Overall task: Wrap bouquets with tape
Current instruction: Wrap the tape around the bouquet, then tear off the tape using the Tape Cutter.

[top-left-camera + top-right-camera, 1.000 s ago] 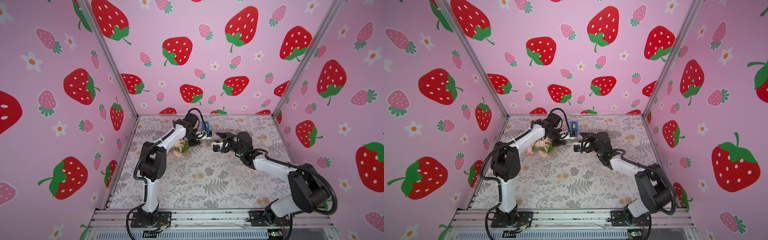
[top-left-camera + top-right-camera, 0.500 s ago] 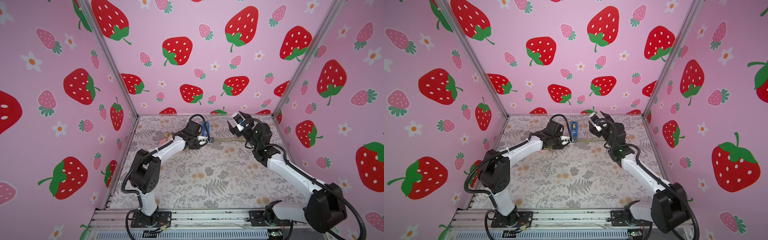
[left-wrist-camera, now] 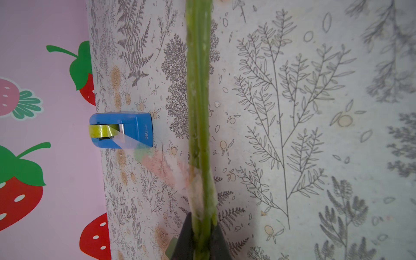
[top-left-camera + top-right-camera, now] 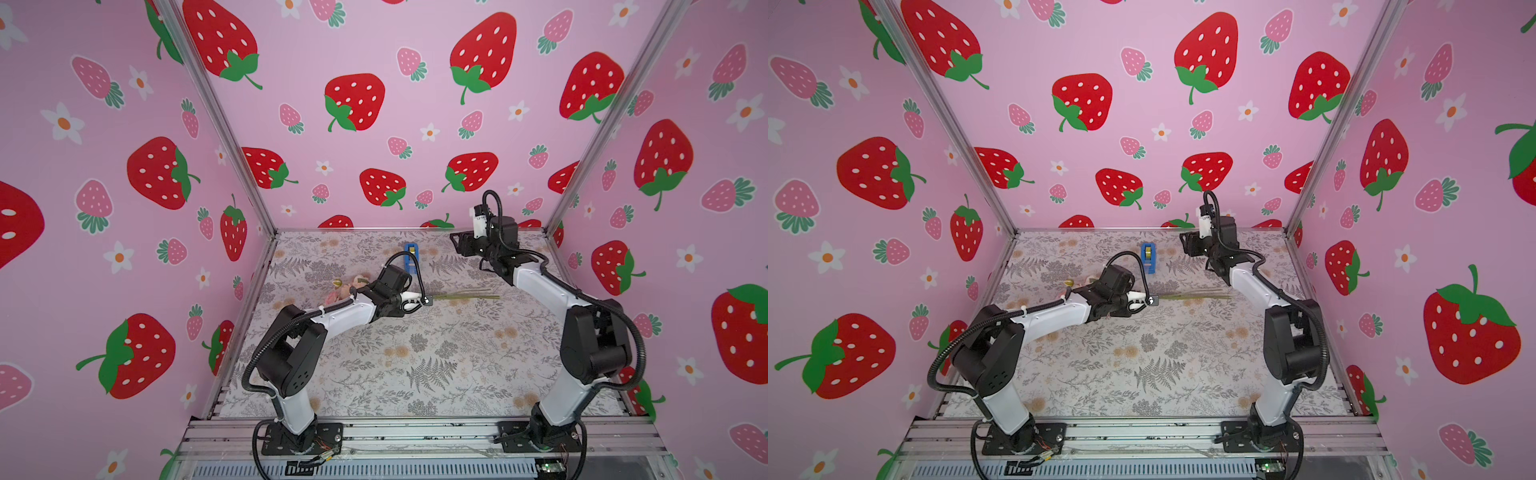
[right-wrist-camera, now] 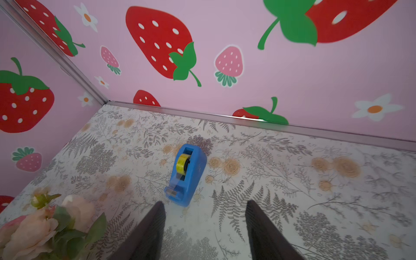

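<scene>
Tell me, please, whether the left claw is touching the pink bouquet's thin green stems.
Touching. The left wrist view shows the left claw shut on the thin green stems, both jaws pressing them.

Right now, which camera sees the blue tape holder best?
The right wrist view: the tape holder sits whole and close, its shape and yellow roll showing. The left wrist view shows it close too, but at a slant and partly veiled by a clear strip of tape. In both top views it is small and far.

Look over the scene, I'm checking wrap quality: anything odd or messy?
Yes. The tape on the stems, just ahead of the left fingers, looks wrinkled and bunched rather than a smooth band. A faint clear strip seems to trail from it toward the dispenser.
</scene>
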Controlling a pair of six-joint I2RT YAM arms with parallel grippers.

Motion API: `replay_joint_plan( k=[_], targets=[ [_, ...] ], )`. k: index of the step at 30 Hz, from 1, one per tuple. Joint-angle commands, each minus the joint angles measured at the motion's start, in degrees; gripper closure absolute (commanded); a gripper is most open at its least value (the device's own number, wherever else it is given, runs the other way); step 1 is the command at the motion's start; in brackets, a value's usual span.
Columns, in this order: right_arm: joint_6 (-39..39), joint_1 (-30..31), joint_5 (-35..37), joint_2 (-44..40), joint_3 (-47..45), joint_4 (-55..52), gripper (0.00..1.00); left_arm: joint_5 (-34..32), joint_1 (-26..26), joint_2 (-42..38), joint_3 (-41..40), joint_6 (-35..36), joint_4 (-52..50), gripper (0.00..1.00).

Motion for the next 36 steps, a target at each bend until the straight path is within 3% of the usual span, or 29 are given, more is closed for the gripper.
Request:
replay_joint_plan(
  k=[1, 6, 14, 21, 26, 36],
  targets=[
    [7.67, 0.38, -8.15, 3.59, 2.17, -4.41, 0.4, 0.99, -0.89, -1.14, -0.64, -0.19, 1.29, 1.0],
    [12.93, 1.3, -12.93, 9.63, 2.99, -2.36, 0.42, -2.46, -2.48, 0.5, -2.03, 0.92, 6.33, 1.0],
    [22.35, 4.19, -19.29, 17.13, 3.89, 3.87, 0.42, -4.0, -3.16, 2.67, -2.36, 0.81, 5.83, 1.0],
    [28.38, 5.73, -20.1, 22.28, 6.21, 6.46, 0.46, -4.94, -3.39, 3.98, -1.82, -0.25, 5.46, 1.0],
    [29.48, 6.36, -17.64, 25.11, 9.17, 4.18, 0.54, -4.96, -3.41, 4.26, -1.67, -0.07, 4.76, 1.0],
    [30.71, 6.71, -16.1, 28.93, 12.72, 3.6, 0.6, -4.7, -3.39, 4.96, -0.64, 0.18, 4.65, 1.0]
  ],
)
